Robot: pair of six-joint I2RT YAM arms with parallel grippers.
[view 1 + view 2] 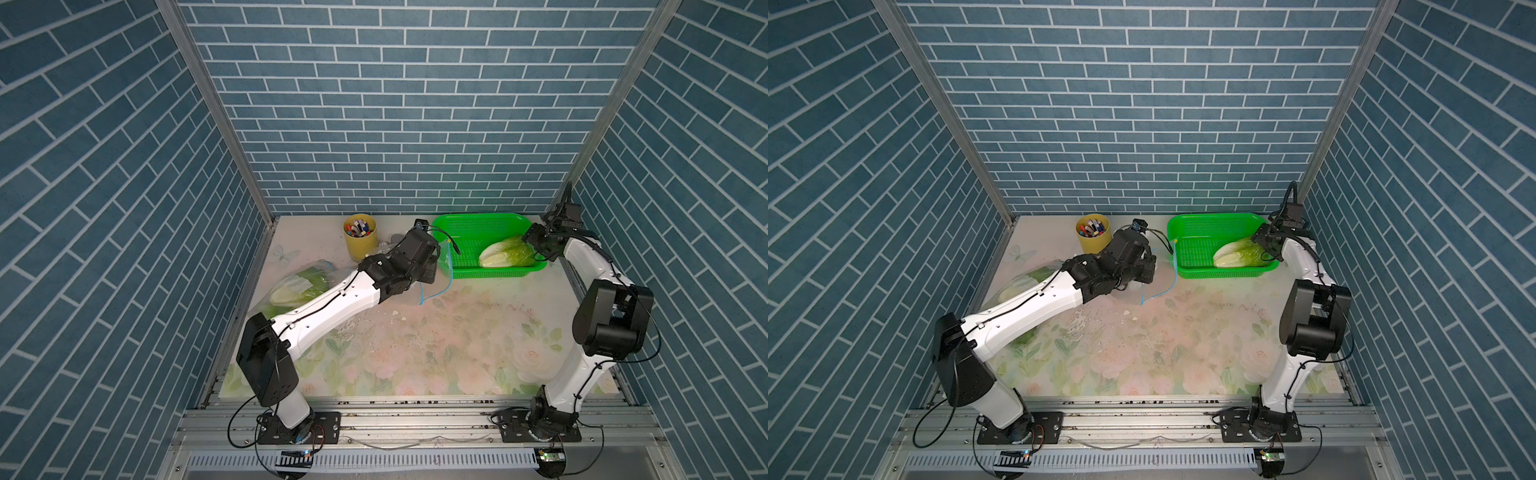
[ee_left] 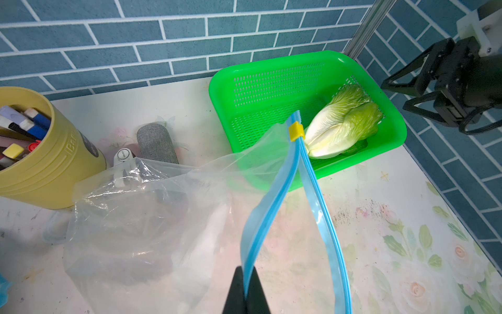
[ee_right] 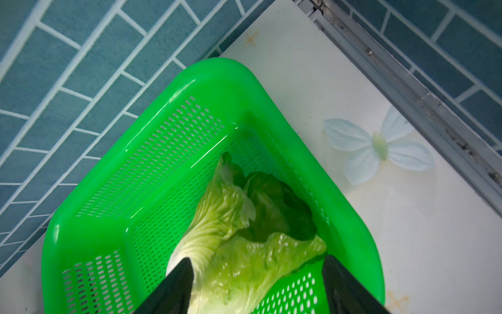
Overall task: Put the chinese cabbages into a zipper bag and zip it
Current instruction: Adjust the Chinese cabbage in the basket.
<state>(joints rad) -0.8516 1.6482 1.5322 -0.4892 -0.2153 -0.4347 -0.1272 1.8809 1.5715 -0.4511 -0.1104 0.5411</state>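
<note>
Step in hand: fetching the cabbage out of the basket while the bag mouth is held open. The left gripper (image 2: pixel 246 289) has its fingers together, clamped on one blue zip lip (image 2: pixel 271 206) of the zipper bag (image 2: pixel 152 217) and holding it up. The second lip sags apart from it, so the mouth gapes toward the right, and the yellow slider (image 2: pixel 295 131) sits at the far end of the zip. The mouth is in the far middle, just left of the green basket (image 1: pixel 465 232), with the bag's far corner overlapping the basket's left rim in a top view. The right gripper (image 3: pixel 256 262) is over the right end of the basket, fingers wide apart either side of the leafy end of a chinese cabbage (image 1: pixel 505 254) lying on its side inside. Nothing is gripped and contact can't be told; a second head may sit beside it, hard to say. A bagged cabbage (image 1: pixel 291 291) shows through clear plastic at the left under the left arm (image 1: pixel 328 303); whether it is in the same bag is unclear. The yellow pen cup (image 1: pixel 360 239), far left of the bag, is not involved. Task looks roughly midway. Next move calls for the right gripper to drop, close across the firm body rather than the loose leaves, clear the basket wall, then carry left and feed it between the lips while the left holds its lip up; zipping comes last
</note>
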